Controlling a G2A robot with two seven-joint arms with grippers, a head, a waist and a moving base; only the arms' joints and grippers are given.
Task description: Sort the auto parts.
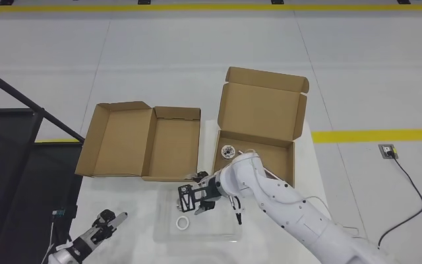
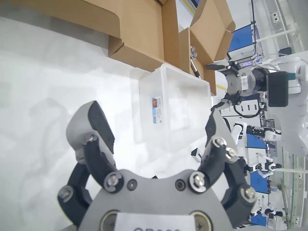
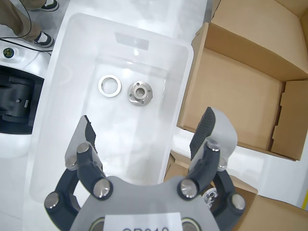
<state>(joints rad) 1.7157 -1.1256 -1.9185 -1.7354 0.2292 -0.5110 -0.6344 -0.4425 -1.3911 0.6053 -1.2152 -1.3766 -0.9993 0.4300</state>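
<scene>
Hovering over bin (image 3: 79,16), right gripper (image 3: 148,118)

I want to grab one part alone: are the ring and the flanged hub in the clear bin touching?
Apart. In the right wrist view a strip of bare floor of the bin separates the ring from the flanged hub.

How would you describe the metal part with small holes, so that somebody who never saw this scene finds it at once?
Find the clear plastic bin next to the open cardboard boxes. Two metal parts lie apart on its floor. Yours is the round flange with a raised hub and small holes; its neighbour is a plain ring.
</scene>
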